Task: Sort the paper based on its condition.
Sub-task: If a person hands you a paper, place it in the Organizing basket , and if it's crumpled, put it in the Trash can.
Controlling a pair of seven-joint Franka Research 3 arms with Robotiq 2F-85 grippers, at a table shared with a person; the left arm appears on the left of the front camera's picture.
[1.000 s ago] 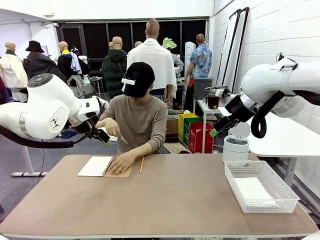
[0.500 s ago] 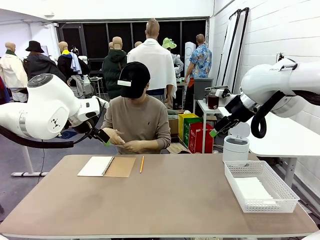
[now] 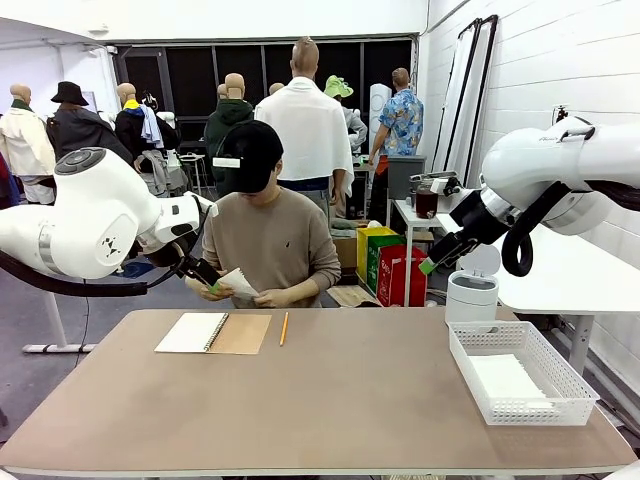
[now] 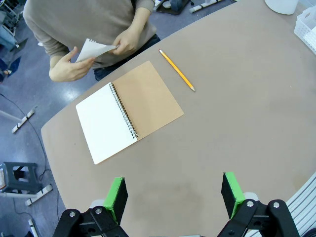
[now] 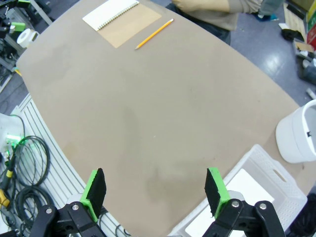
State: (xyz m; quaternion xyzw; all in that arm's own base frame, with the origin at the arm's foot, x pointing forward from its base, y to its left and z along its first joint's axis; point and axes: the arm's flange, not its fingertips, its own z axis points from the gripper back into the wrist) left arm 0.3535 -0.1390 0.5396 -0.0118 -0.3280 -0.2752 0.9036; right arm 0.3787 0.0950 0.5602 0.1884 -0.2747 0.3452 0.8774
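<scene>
**Table stock, two arms idle above it**

1. Left gripper (image 4: 174,195): black two-finger unit with green pads, jaws spread wide, nothing between them. It hangs above the brown oval table (image 4: 247,98), clear of every item.
2. Right gripper (image 5: 154,190): same make, jaws likewise spread and empty, held high over the table's near edge.
3. Loose thin white paper sheet (image 4: 94,48): well ahead of the left gripper, past the table's far edge, off the surface, bent and pinched between the person's two hands (image 4: 69,69). In the front view the sheet (image 3: 238,283) sits just beside the left gripper's tip (image 3: 205,277); whether they touch I cannot tell.
4. Flat white paper (image 5: 244,180): lying in the white perforated plastic basket (image 5: 276,168), close under the right gripper, off to one side of its fingers.
5. Spiral-bound notebook with brown cardboard cover (image 4: 126,111): open flat, white page up, directly ahead of the left gripper and nearer than the held sheet.
6. Yellow pencil (image 4: 177,76): on the table just beside the notebook's cover, not touching it, ahead of the left gripper.
7. White cylindrical bin (image 5: 296,138): on the table, beyond the basket from the right gripper.
</scene>
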